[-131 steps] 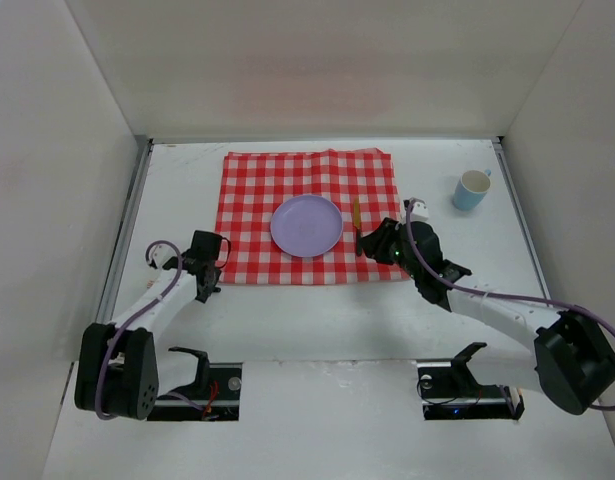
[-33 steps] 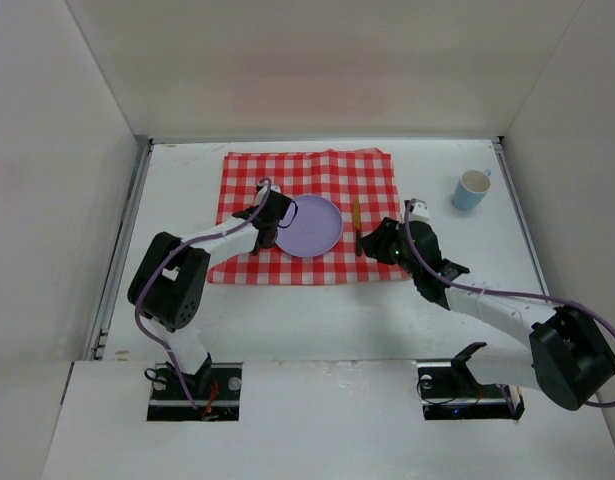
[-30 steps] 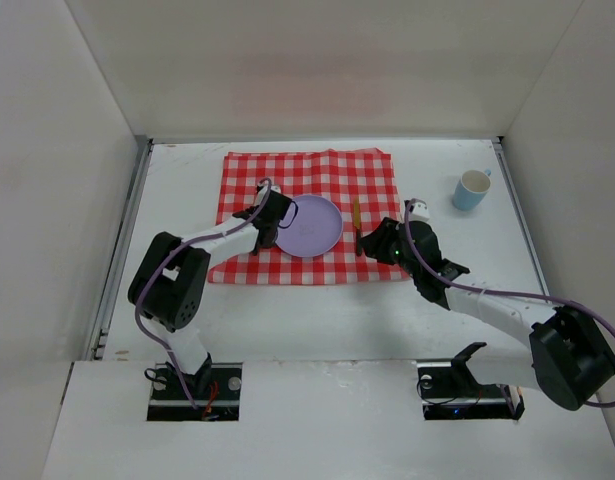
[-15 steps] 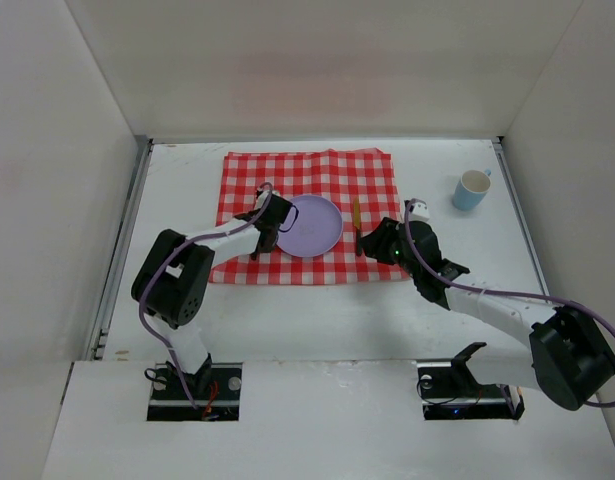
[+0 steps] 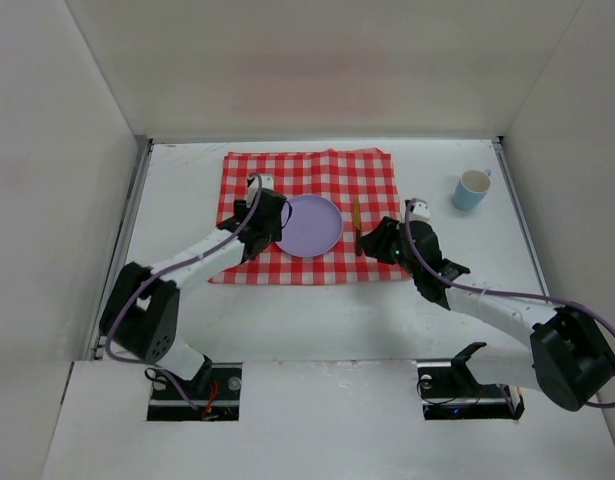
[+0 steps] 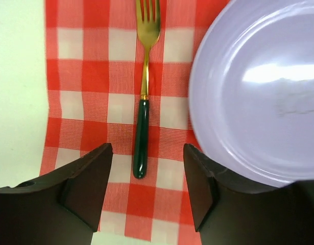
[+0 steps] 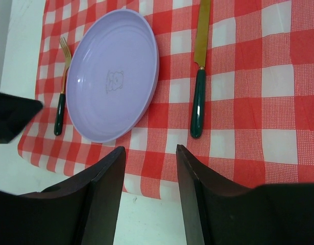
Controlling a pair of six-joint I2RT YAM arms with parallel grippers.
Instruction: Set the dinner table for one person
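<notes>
The left arm (image 5: 187, 265) and right arm (image 5: 492, 305) are built alike: slim white tubular links joined by bulky, rounded black joint housings. A thin purple cable (image 5: 517, 297) runs along each arm and loops free near the wrist. A small white block (image 5: 419, 210) sits on top of each black wrist. The left gripper (image 6: 146, 148) and right gripper (image 7: 150, 149) have matte black fingers (image 6: 85, 189), broad and wedge-shaped, with flat inner faces. Each black base (image 5: 467, 385) sits in a rectangular recess.

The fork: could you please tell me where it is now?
In the left wrist view the fork lies on the checked cloth just left of the purple plate, its green handle toward the open left gripper.
</notes>
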